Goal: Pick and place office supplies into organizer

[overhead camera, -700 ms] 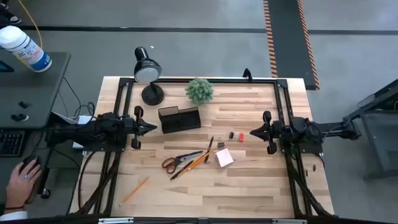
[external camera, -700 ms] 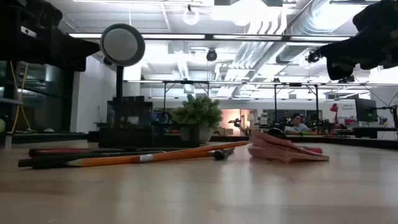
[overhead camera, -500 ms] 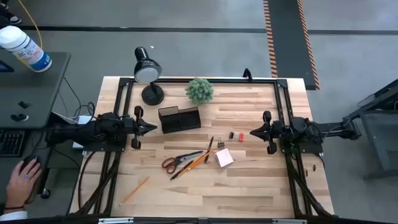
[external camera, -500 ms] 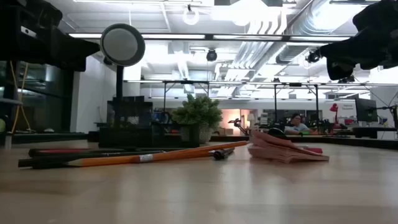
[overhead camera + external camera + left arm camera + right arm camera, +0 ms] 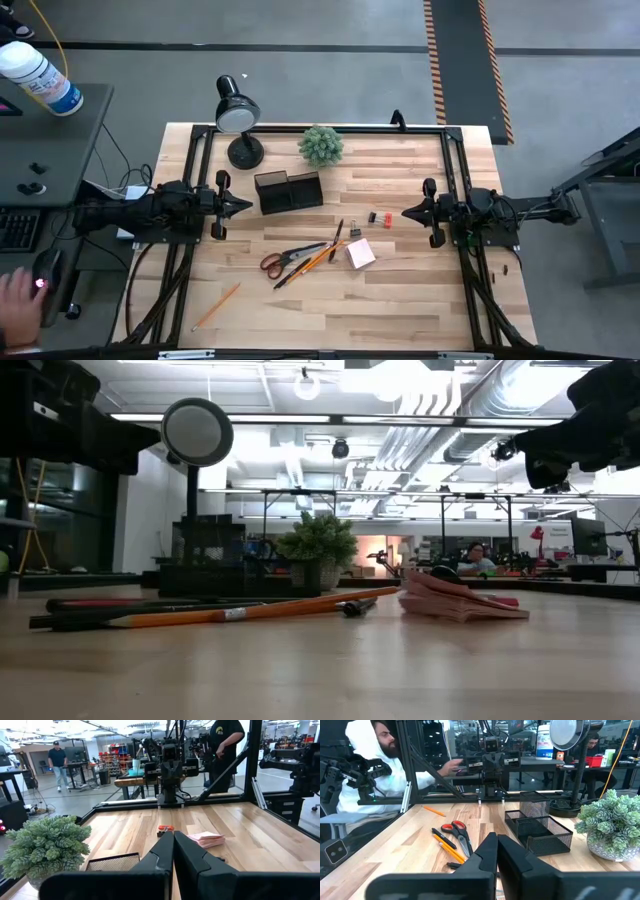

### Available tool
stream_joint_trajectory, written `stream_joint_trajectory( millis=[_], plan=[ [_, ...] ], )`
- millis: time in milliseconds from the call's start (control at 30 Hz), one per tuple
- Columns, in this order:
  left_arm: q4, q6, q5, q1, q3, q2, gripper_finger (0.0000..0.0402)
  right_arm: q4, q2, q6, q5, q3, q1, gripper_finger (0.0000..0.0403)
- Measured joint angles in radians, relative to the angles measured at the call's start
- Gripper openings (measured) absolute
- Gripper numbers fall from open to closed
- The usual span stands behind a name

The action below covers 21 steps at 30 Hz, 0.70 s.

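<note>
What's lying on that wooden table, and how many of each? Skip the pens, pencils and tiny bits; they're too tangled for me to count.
Scissors: 1
Pink notepad: 1
Black organizer: 1
Potted plant: 1
Desk lamp: 1
Total: 5

From my end the table (image 5: 400, 300) is pale striped wood planks, and the organizer (image 5: 289, 190) on it is black mesh, matching the black lamp (image 5: 236, 112) with its whitish round head. The scissors (image 5: 285, 259) have orange-red handles, the pencils (image 5: 318, 258) are orange-yellow with another loose pencil (image 5: 217, 305) the same colour, and the notepad (image 5: 360, 252) is pale pink. There's a tiny red piece (image 5: 381, 217) next to a black one, a fuzzy green plant (image 5: 321, 145), and both arms look dark.
</note>
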Motion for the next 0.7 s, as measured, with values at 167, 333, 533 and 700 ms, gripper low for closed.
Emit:
stream_joint_trajectory(
  millis=[167,333,533,700],
  plan=[
    [0.000,0.000,0.000,0.000,0.000,0.000,0.0001,0.000,0.000,0.000,0.000,0.000,0.000,0.0006],
    [0.000,0.000,0.000,0.000,0.000,0.000,0.0001,0.000,0.000,0.000,0.000,0.000,0.000,0.0003],
    [0.000,0.000,0.000,0.000,0.000,0.000,0.0001,0.000,0.000,0.000,0.000,0.000,0.000,0.0004],
    [0.000,0.000,0.000,0.000,0.000,0.000,0.0001,0.000,0.000,0.000,0.000,0.000,0.000,0.0002]
  ],
)
